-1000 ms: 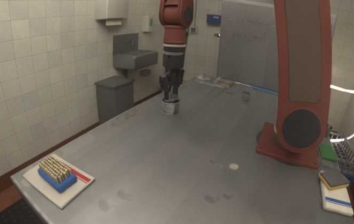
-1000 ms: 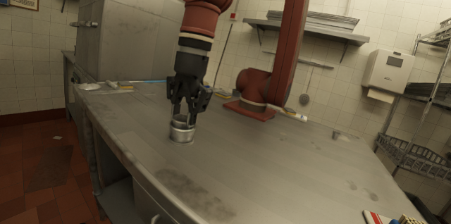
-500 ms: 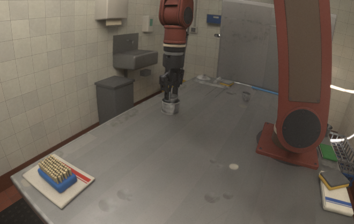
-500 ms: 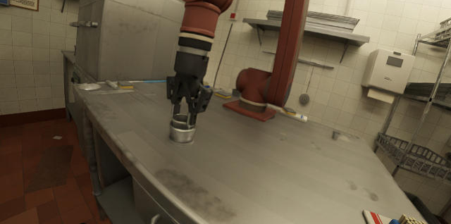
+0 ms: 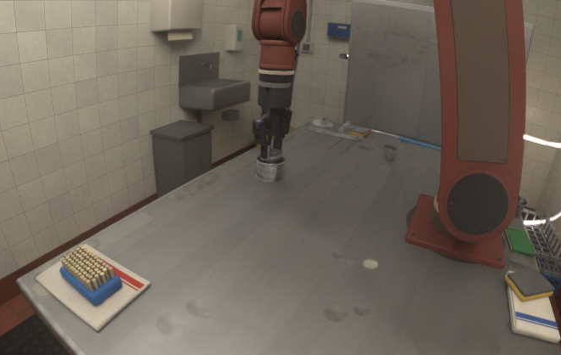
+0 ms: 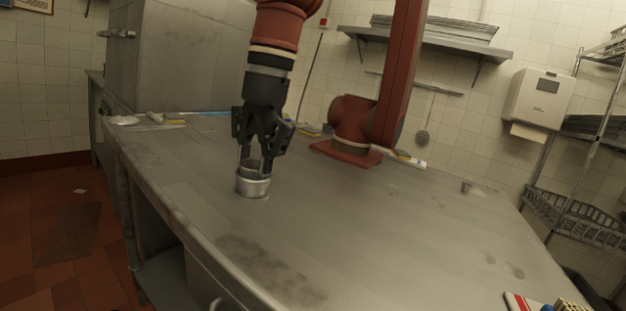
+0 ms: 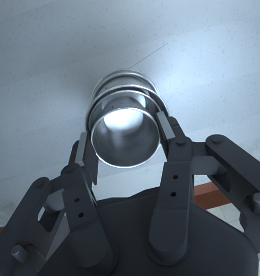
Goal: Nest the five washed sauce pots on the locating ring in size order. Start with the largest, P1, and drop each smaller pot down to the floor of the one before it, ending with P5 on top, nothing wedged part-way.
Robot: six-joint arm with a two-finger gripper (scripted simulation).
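Observation:
The locating ring is hidden under the nested stack of steel pots [image 5: 270, 169] [image 6: 252, 185] near the table's left edge. A smaller steel pot [image 7: 126, 136] [image 6: 251, 168] sits in the top of that stack, its rim standing above the outer rims, and it is held by my gripper [image 5: 271, 148] [image 6: 253, 164] [image 7: 123, 134], which reaches straight down over the stack. How deep this pot sits inside the others cannot be told. One small pot [image 5: 390, 152] [image 6: 467, 187] stands alone further along the table, toward the arm's base.
A wire basket [image 5: 546, 242] stands at the table's right edge beside sponges [image 5: 529, 284]. A blue scrubbing brush on a white towel [image 5: 91, 282] lies at the near left corner. The arm's red base [image 5: 457, 238] occupies the right side, and a tray with sponge [image 5: 340, 128] lies at the far end.

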